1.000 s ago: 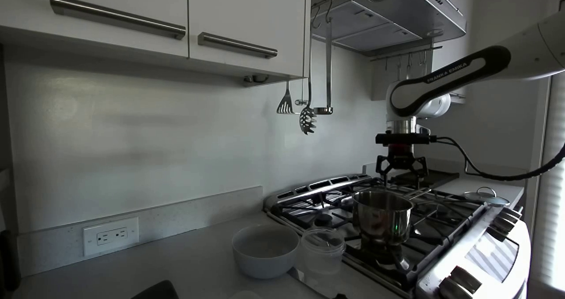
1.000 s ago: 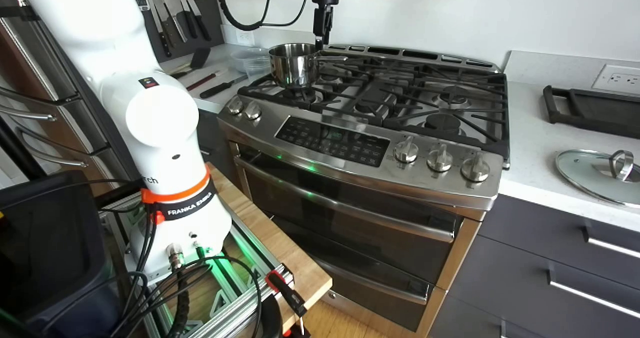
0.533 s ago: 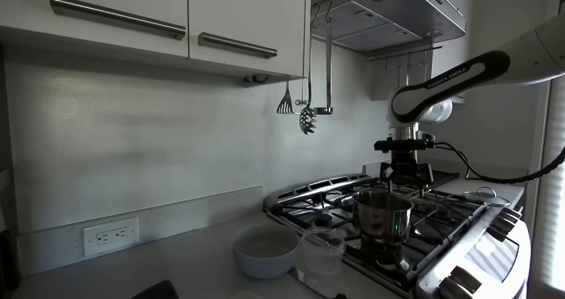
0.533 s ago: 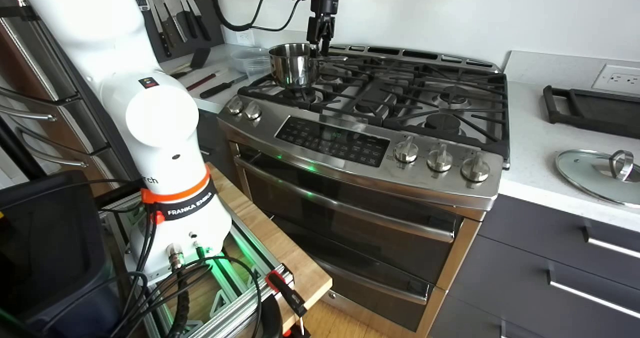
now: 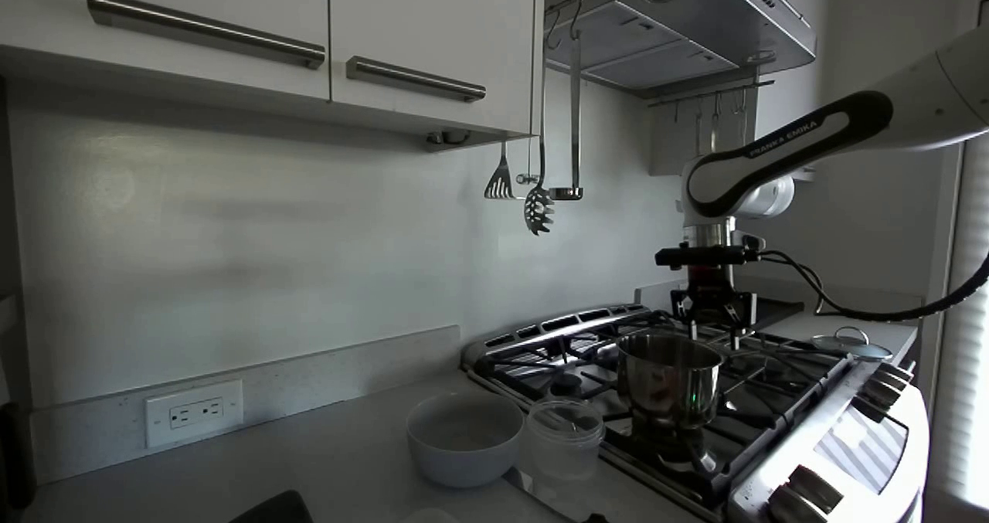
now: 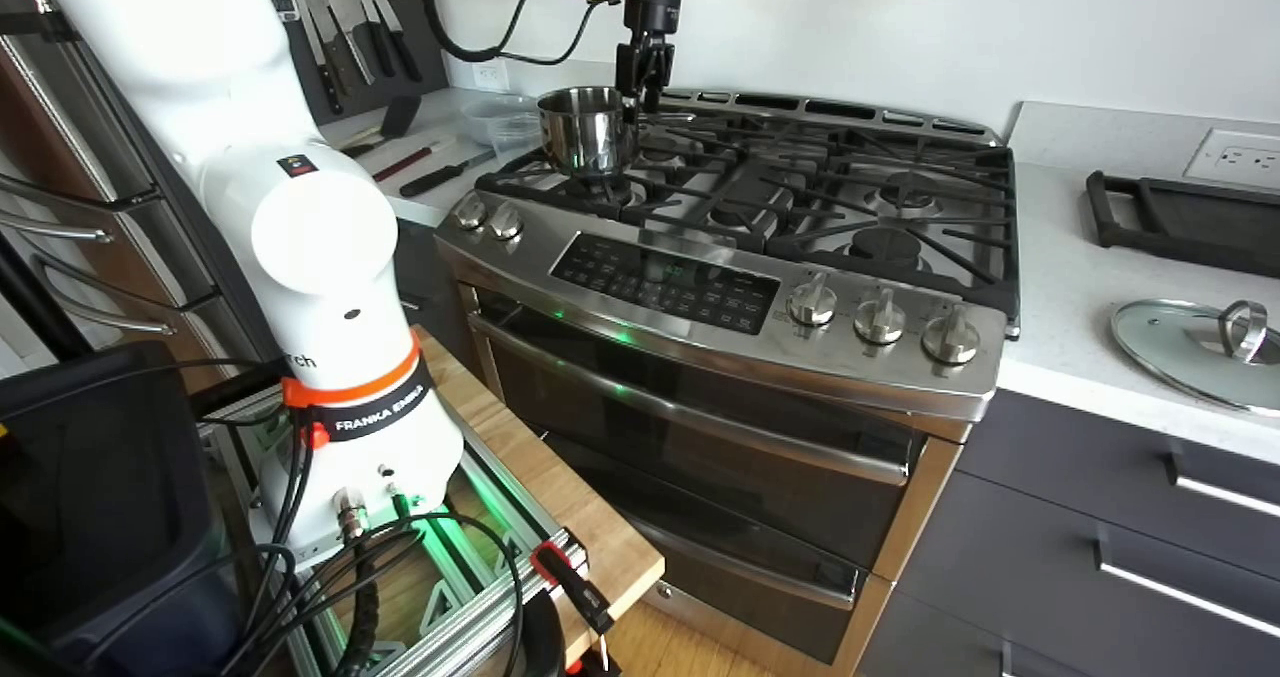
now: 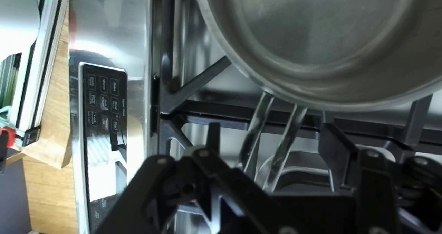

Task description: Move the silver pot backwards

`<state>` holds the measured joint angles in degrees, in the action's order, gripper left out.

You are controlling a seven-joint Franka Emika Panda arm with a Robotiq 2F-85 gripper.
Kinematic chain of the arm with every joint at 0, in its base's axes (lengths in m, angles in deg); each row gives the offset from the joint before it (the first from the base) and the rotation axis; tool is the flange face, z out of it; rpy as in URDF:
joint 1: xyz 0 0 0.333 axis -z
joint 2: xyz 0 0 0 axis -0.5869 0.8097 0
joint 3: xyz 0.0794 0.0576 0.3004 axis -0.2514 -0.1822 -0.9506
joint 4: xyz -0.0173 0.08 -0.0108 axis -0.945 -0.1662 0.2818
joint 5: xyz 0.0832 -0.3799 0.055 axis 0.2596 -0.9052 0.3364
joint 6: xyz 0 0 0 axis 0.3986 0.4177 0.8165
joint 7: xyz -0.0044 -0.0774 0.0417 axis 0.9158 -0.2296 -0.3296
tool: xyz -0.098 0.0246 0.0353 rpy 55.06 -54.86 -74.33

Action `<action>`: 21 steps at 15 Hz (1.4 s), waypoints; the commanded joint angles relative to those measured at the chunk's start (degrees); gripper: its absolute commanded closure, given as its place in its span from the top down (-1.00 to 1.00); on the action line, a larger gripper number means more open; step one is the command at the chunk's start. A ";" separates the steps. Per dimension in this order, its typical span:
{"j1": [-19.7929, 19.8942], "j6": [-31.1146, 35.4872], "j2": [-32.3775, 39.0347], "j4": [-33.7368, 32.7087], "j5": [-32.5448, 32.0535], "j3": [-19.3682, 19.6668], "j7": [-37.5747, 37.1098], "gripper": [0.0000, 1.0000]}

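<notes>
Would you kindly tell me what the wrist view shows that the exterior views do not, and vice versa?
Only the wrist view shows the inside bottom of the silver pot and the legible Bake label on the control panel. Only the exterior views show the white bowl, plastic tub and glass lid. All show the pot, the panel, the black stove grates and the gripper, open in the wrist view.

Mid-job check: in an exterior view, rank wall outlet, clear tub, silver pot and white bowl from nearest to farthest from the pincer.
1. Silver pot: on the stove, picture-left of the pincer.
2. Clear tub: on the counter, left of the pot.
3. White bowl: left of the tub.
4. Wall outlet: farthest left of the four.
</notes>
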<state>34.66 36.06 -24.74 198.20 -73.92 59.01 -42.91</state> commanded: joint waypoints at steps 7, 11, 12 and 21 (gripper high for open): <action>-0.21 1.71 -0.99 1.89 0.44 0.71 -2.56 0.28; -0.17 1.77 -1.13 1.94 0.24 0.72 -3.47 0.27; -0.16 1.76 -1.19 1.95 0.18 0.75 -3.69 0.09; -0.11 1.95 -1.66 2.12 -0.14 0.87 -4.64 -0.83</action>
<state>34.67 36.73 -24.95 198.79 -74.02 59.51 -46.42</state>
